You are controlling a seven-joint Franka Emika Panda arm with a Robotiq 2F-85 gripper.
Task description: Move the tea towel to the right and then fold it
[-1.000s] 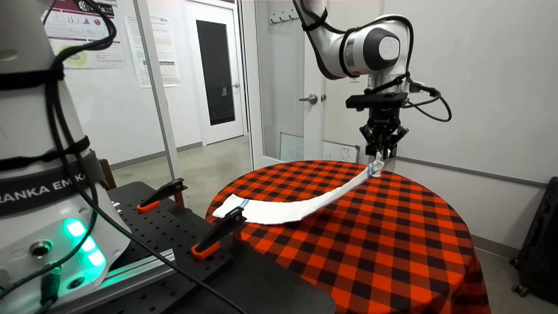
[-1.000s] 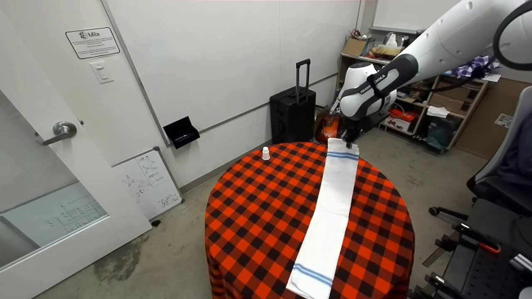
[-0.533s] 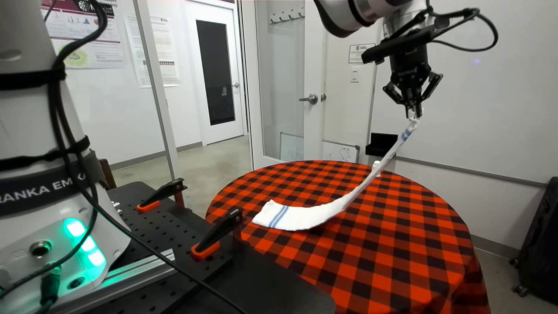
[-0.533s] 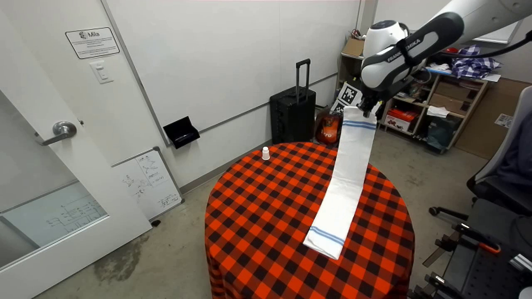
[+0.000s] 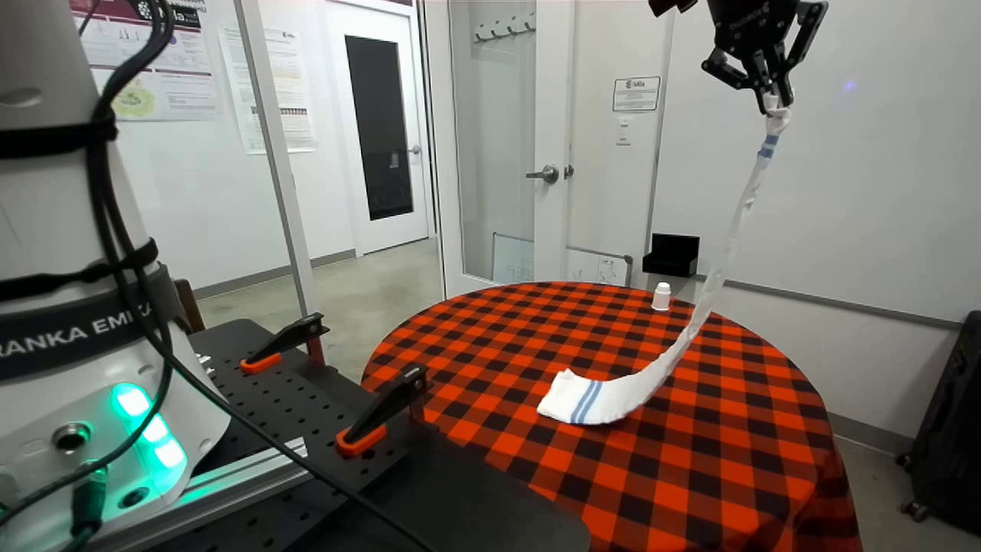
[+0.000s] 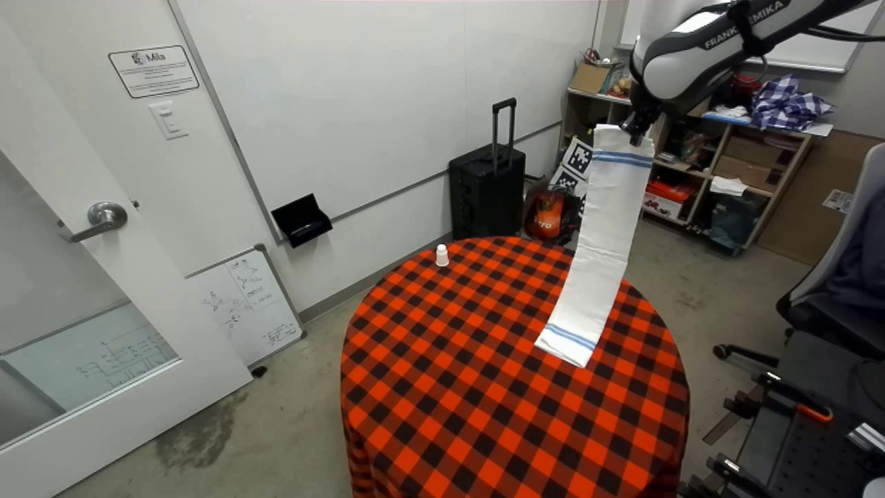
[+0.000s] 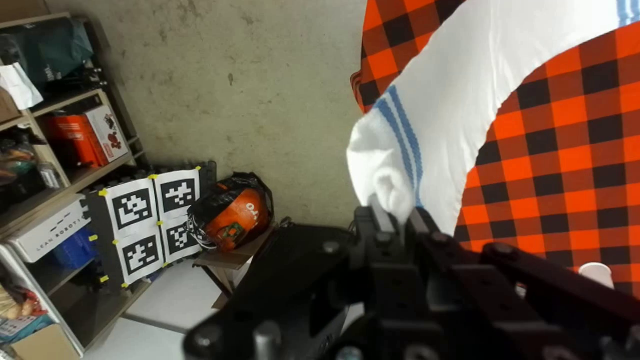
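In both exterior views the end effector [image 5: 776, 106] pinches the towel [image 6: 608, 242] by one end at right, the other resting on the surface [image 6: 470, 360]; moving looks partly done, folding not begun

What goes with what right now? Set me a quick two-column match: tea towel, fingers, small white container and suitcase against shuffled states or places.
Things
1. tea towel
2. fingers
3. small white container
4. suitcase

States or places
A. upright on the red-and-black checked tablecloth
B. one striped end raised, the other on the tablecloth
C. black, standing beyond the tablecloth in an exterior view
D. closed on the tea towel's raised end

Pairs: 1-B, 2-D, 3-A, 4-C
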